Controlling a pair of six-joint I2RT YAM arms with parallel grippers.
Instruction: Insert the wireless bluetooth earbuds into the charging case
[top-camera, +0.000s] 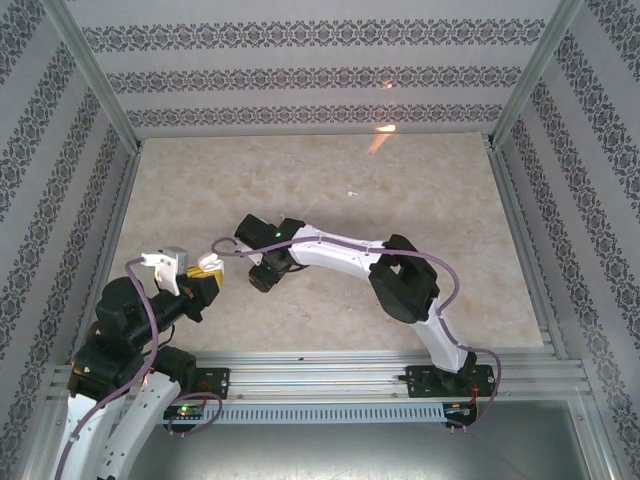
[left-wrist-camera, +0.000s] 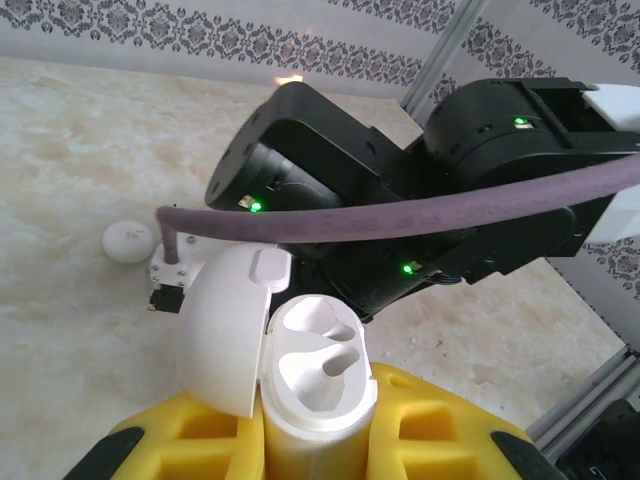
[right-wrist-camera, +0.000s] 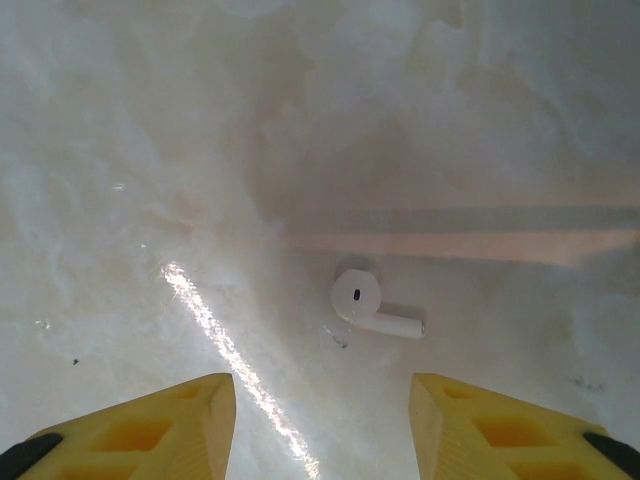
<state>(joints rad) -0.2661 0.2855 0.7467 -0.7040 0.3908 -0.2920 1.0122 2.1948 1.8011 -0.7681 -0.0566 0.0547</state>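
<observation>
Right wrist view: right fingers (right-wrist-camera: 150, 425) apart over the worktop (right-wrist-camera: 150, 150), one white earbud (right-wrist-camera: 372, 305) lying flat just ahead between them, untouched, left wrist view: left fingers (left-wrist-camera: 440, 440) clamped on the open charging case (left-wrist-camera: 315, 385), lid flipped left, both sockets empty, held toward the worktop's near left corner

The right arm (top-camera: 335, 250) and the left arm (top-camera: 128, 312) are built alike: glossy white shells between bulky black joint housings, some of them showing a small green light (left-wrist-camera: 256, 206). A purple cable (left-wrist-camera: 400, 222) loops along each arm. Black base plates (top-camera: 445, 380) sit at the near edge. The fingers (right-wrist-camera: 150, 430) are yellow wedges with hollow pockets and black patches on the outer sides.
</observation>
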